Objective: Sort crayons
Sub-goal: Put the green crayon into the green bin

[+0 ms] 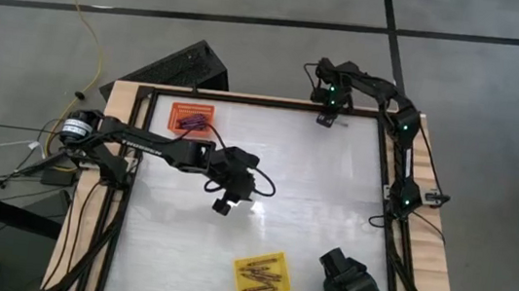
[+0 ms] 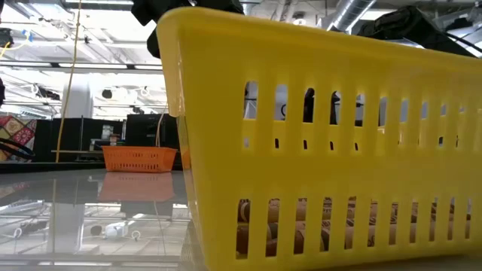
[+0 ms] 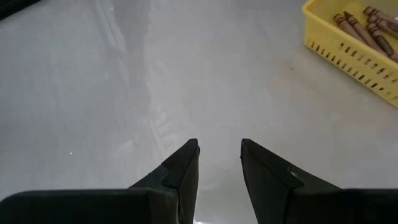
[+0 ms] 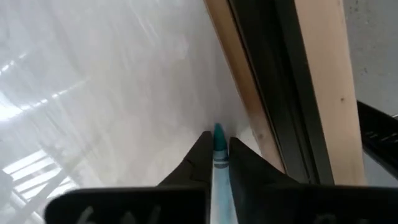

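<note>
The tabletop (image 1: 314, 181) is a pale, glossy sheet in a wooden frame, mostly bare in the middle. The left arm reaches in from 9 o'clock, and its claw (image 1: 223, 203) hangs over the centre, a touch toward 9; in its wrist view the two fingers (image 3: 180, 171) stand apart with a clear gap and nothing in between. The right arm runs down the 3 o'clock edge, and its claw (image 1: 326, 117) sits up near the 1 o'clock corner, by the frame. From its wrist view the fingers are pinched in on a teal crayon (image 4: 219, 149), tip poking out past them, right by the wooden rim.

Orange tray (image 1: 192, 117) is at about 11 o'clock with a few dark crayons (image 1: 194, 118) in it. Yellow tray (image 1: 261, 275) is at 6 o'clock, holding a bunch of brown crayons (image 1: 260, 274); the low view is mostly filled by its slotted wall.
</note>
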{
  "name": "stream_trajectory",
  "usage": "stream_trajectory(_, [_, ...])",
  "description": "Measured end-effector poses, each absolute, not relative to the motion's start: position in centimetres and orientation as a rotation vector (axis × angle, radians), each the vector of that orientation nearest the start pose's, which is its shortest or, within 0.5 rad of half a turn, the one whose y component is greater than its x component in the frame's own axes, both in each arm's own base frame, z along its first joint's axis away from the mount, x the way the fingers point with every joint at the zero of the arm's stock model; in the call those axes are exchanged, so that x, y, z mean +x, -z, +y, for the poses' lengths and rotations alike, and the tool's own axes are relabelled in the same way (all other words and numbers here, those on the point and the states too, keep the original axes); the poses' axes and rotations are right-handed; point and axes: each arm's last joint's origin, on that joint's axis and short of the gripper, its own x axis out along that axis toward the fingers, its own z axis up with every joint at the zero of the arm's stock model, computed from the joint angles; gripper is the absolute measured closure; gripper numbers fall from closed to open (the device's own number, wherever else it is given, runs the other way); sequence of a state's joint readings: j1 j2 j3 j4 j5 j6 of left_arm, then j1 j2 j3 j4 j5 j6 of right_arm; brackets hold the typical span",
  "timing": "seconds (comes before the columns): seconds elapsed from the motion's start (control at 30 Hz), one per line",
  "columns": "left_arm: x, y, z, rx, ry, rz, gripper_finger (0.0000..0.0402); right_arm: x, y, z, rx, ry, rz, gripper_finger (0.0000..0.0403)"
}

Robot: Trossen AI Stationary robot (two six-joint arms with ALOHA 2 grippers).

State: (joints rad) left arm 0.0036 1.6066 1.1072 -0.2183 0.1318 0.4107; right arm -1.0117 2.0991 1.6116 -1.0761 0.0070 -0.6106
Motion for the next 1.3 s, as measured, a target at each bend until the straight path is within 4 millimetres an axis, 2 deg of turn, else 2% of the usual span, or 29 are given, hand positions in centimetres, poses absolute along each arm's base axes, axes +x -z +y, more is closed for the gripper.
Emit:
stream_trajectory(0.3, [34.6,-23.9,-0.3,0.331,0.266,0.683,0.0291,21.1,-17.2,-33.5,0.349,0.314,1.548,0.0398])
stream_trajectory(0.53, [34.6,-23.9,-0.3,0.325,0.265,0.683,0.0291,22.5,-17.4,-32.2,0.337,0.286,1.580,0.0401])
stream_trajectory(0.67, [34.6,-23.9,-0.3,0.313,0.261,0.687,0.0291,23.3,-18.5,-30.5,0.333,0.241,1.582,0.0402])
stream_trajectory(0.77, [34.5,-23.8,-0.3,0.311,0.262,0.699,0.0291,24.2,-20.4,-29.3,0.303,0.243,1.540,0.0402])
stream_trajectory(0.97, [34.5,-23.8,-0.4,0.307,0.261,0.702,0.0291,25.7,-25.2,-24.8,0.224,0.232,1.474,0.0402])
stream_trajectory(1.13, [34.5,-23.8,-0.4,0.307,0.263,0.702,0.0291,27.2,-29.1,-19.7,0.159,0.202,1.385,0.0403])
stream_trajectory(1.3, [34.5,-23.8,-0.8,0.311,0.274,0.701,0.0291,27.8,-32.4,-13.9,0.111,0.178,1.301,0.0403])
